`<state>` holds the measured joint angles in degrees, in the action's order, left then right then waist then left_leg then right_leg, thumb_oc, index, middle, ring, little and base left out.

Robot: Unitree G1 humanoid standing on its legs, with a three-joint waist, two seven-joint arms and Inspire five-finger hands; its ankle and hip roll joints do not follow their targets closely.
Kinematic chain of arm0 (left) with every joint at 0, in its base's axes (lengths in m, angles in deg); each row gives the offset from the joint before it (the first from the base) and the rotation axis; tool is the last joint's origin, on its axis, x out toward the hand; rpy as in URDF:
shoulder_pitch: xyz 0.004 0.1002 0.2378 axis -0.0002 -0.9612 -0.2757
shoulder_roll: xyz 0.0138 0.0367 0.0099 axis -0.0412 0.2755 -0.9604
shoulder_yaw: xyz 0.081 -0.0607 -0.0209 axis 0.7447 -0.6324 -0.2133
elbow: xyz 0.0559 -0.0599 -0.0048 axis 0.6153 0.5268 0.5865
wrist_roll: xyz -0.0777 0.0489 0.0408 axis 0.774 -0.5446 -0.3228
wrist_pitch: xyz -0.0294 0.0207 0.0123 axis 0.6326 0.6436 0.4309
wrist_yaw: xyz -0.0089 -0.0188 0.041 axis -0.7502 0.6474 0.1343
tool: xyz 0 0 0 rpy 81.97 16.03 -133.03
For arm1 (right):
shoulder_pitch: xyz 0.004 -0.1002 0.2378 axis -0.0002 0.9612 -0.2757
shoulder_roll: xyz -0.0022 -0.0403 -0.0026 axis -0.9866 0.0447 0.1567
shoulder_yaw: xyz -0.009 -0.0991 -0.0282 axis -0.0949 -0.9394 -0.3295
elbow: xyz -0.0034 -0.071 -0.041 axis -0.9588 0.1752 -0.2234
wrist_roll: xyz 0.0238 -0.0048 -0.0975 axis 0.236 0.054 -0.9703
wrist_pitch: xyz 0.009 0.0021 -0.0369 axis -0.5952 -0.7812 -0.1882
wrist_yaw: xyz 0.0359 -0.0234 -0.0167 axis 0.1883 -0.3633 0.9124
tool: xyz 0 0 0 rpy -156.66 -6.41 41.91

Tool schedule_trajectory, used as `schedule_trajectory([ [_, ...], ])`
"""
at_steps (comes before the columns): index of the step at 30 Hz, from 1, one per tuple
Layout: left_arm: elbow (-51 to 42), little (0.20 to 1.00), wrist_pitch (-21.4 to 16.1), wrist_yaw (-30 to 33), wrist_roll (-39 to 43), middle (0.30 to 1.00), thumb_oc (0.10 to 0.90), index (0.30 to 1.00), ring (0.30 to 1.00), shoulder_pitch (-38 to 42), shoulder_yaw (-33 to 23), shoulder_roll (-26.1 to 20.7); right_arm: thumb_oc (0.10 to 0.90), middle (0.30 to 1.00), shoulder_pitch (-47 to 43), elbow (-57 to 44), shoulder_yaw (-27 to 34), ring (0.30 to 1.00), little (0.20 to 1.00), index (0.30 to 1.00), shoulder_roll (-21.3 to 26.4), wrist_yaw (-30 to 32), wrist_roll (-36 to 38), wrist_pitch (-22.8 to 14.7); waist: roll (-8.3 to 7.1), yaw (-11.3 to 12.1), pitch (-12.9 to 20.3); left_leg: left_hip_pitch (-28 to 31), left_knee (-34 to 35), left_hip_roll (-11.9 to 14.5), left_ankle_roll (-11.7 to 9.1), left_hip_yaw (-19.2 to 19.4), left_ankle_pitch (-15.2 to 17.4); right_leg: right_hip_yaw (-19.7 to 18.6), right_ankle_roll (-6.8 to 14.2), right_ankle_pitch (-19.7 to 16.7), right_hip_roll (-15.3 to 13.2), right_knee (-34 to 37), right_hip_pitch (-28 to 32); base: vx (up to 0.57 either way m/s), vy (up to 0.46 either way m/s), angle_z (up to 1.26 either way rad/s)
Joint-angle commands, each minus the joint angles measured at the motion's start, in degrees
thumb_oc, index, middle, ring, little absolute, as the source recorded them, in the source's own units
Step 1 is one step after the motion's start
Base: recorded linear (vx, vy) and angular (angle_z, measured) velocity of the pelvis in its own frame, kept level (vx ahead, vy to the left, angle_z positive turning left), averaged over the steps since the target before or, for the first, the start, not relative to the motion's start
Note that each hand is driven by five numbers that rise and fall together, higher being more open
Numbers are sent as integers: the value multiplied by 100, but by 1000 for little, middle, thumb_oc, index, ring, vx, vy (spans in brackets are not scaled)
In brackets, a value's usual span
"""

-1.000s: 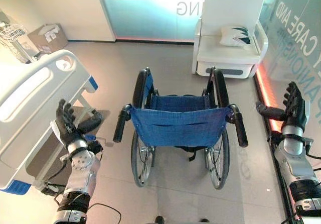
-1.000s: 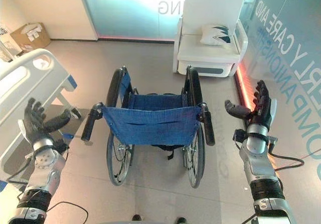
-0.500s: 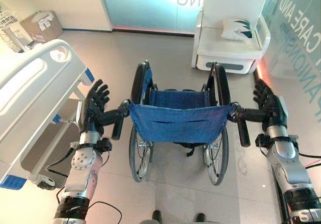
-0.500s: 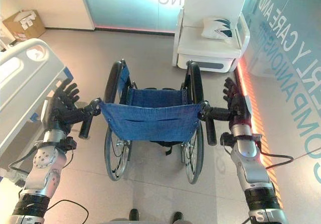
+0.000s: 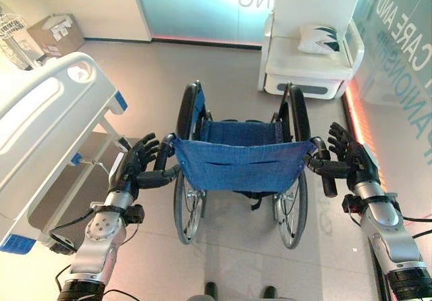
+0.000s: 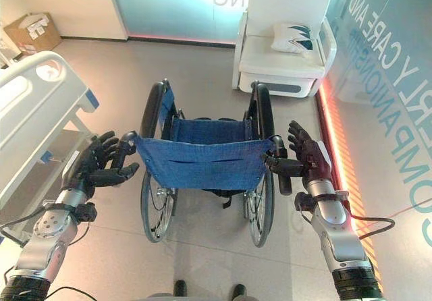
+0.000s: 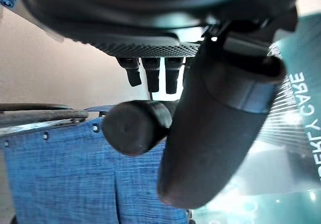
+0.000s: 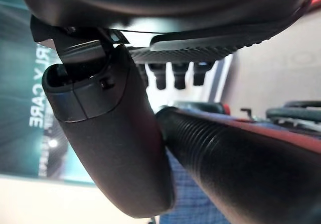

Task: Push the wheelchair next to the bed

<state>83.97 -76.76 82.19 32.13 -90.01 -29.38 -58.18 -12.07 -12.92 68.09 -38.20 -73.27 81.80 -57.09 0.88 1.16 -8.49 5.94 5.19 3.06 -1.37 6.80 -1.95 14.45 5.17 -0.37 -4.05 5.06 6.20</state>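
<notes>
The left robot hand (image 5: 138, 168) is at the wheelchair's left push handle (image 5: 163, 158), fingers loosely spread, thumb beneath, not clenched; the right robot hand (image 5: 347, 160) likewise cradles the right push handle (image 5: 325, 175), released; the blue wheelchair (image 5: 241, 166) stands mid-floor, the bed (image 5: 47, 122) at its left, apart.

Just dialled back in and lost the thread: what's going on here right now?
The robot stands behind the blue wheelchair. Its left hand and right hand are open, each set against one of the black push handles but not yet curled round it. The bed lies to the robot's left.
</notes>
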Motion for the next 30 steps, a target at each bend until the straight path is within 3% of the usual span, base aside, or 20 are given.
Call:
schedule_trajectory([
  [1,-208,900,-386,284,-245,900,800,900,900,621,-104,-537,800,900,-444,-432,5,900,900,900,502,59,-484,-95,-137,-34,246,6,-58,-325,289,127,342,-128,153,151,-40,-504,-256,0,0,0],
  [5,53,900,-384,483,-186,900,800,900,900,830,96,-492,800,900,-579,-290,-160,900,900,900,557,15,-525,103,-166,-51,245,10,-68,-323,285,146,338,-142,162,146,-40,-518,-260,0,0,0],
  [12,660,900,-276,957,-186,900,800,900,900,1507,612,-496,800,900,-1205,325,-611,900,900,900,814,657,-1287,897,-207,-96,242,29,-84,-335,288,165,347,-195,173,131,-16,-542,-268,-6,-13,-4],
  [18,1064,900,191,1071,-384,900,800,900,900,2069,897,-708,800,900,-1727,533,-928,900,900,900,916,600,-1519,1541,-185,-134,201,53,-120,-349,297,185,363,-246,156,158,3,-585,-256,-4,-3,-2],
  [23,1490,900,482,1007,-634,900,800,900,900,2359,1056,-915,800,900,-2057,647,-1201,900,900,900,1006,252,-1621,2268,-187,-136,166,31,-159,-354,300,193,375,-266,147,165,6,-597,-260,0,0,0],
  [30,1865,900,1020,848,-1142,900,800,900,900,2523,1234,-1253,800,900,-2336,1132,-1361,900,900,900,1244,178,-2319,3368,-211,-89,105,1,-199,-352,318,200,394,-277,141,171,15,-616,-263,0,0,0],
])
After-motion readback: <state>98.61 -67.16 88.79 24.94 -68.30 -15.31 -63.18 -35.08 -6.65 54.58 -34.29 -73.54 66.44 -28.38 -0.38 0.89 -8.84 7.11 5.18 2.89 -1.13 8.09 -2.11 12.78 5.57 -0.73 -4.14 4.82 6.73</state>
